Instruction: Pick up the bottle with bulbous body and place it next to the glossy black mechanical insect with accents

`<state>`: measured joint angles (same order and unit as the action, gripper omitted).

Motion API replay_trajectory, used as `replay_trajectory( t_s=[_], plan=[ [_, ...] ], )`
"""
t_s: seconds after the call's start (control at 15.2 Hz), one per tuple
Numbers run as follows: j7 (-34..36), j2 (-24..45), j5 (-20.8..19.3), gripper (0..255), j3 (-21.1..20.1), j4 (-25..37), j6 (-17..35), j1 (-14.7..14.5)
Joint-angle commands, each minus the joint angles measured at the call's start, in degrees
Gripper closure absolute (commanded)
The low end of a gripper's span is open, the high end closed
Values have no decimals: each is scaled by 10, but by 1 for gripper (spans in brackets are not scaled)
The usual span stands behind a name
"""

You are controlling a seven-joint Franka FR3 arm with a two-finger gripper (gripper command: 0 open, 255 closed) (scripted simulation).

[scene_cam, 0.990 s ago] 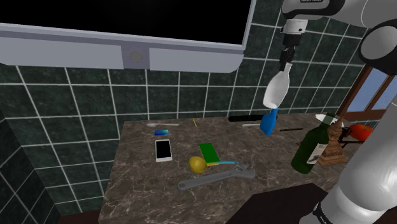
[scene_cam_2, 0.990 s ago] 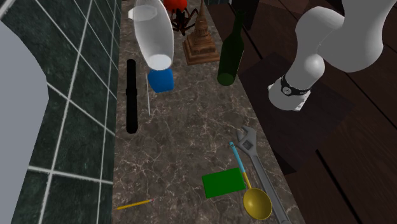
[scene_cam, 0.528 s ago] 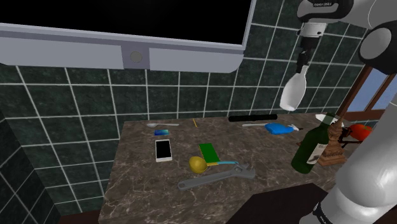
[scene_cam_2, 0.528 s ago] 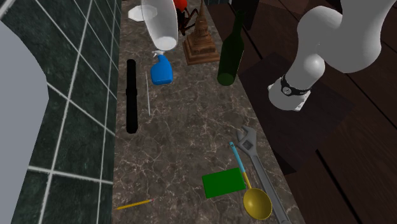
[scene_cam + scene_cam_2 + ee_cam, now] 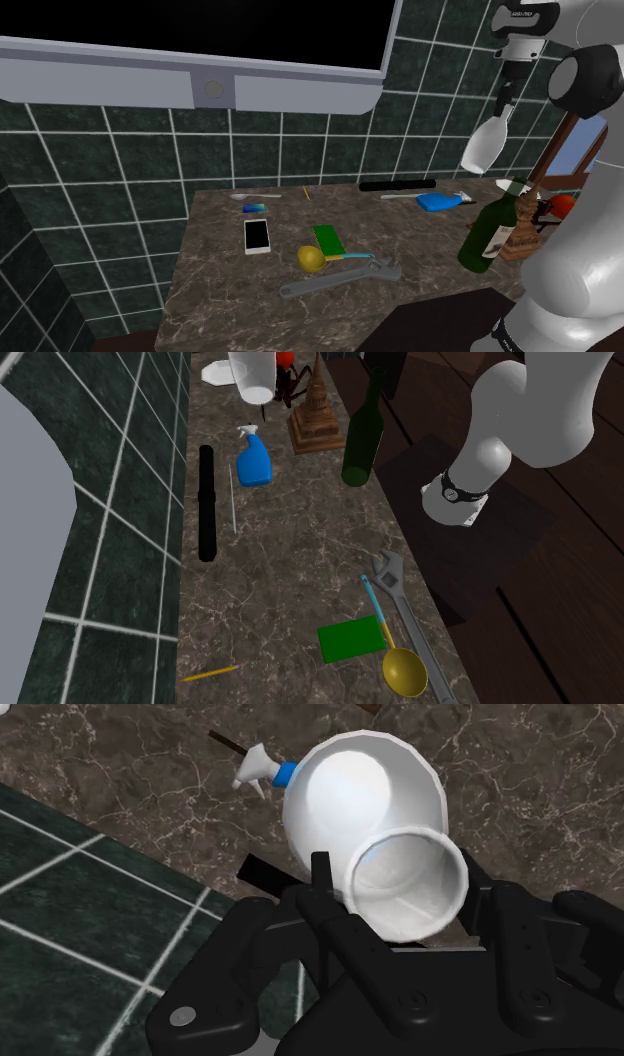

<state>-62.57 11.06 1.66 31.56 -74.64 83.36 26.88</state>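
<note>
A white bottle with a bulbous body (image 5: pixel 483 148) hangs in the air, body down, held by its neck in my shut gripper (image 5: pixel 506 104). It is high over the counter's far right end in the shoulder view, above a white plate (image 5: pixel 500 184). In the wrist view the fingers (image 5: pixel 320 876) clasp the open neck of the bottle (image 5: pixel 350 799). The second exterior view has the bottle (image 5: pixel 253 370) at the top, just beside the black insect with a red body (image 5: pixel 289 386). That insect (image 5: pixel 556 207) stands behind a brown tower figure (image 5: pixel 522 236).
A blue spray bottle (image 5: pixel 437 201) lies on the marble counter (image 5: pixel 230 290) near a black bar (image 5: pixel 397 184). A green wine bottle (image 5: pixel 490 232) stands at the front right. A phone (image 5: pixel 257 236), green book (image 5: pixel 328 240), yellow spoon (image 5: pixel 311 258) and wrench (image 5: pixel 340 279) lie mid-counter.
The arm has carried the white bottle toward the shoulder view's right, from over the blue spray bottle to over the plate near the insect. The grip has stayed the same.
</note>
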Motion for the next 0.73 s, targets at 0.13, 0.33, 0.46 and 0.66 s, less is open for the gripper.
replay_trajectory(
  t_s=[0.13, 0.33, 0.46, 0.66],
  plan=[
    [-63, 50, 30, 255, 20, 57, -11, 53],
    [-79, 60, 36, 255, 23, 52, 3, 66],
    [-77, 51, 31, 255, 23, 25, 22, 61],
    [-73, 41, 25, 255, 22, -12, 50, 54]
  ],
)
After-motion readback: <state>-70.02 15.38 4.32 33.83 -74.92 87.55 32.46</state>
